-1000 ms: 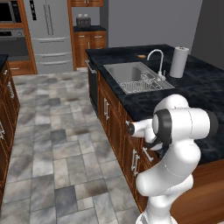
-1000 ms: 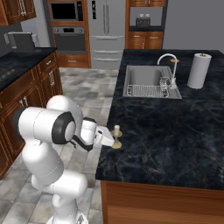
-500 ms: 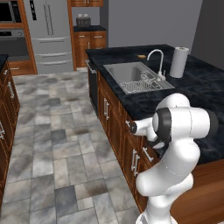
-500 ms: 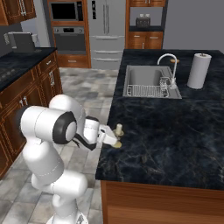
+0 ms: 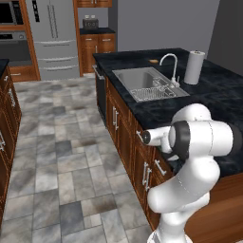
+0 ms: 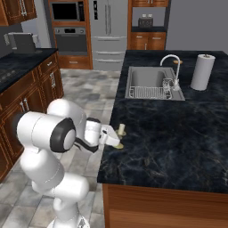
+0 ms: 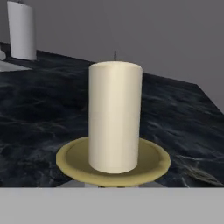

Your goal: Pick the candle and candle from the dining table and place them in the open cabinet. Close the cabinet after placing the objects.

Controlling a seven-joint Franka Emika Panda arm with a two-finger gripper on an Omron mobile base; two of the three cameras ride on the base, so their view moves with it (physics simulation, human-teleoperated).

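With the tool [image 6: 116,139] closed narrow at the yellow dish under the cream candle [image 7: 115,116], which stands at the counter [image 6: 178,129] edge around 7 o'clock of the sink [image 6: 149,82], lift straight up to keep it upright.

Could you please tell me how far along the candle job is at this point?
Nothing looks stowed yet. In hand: the end effector is shut on the cream candle, which stands on its yellow dish at the dining table edge. Left: both candles into the cabinet, then closing it.
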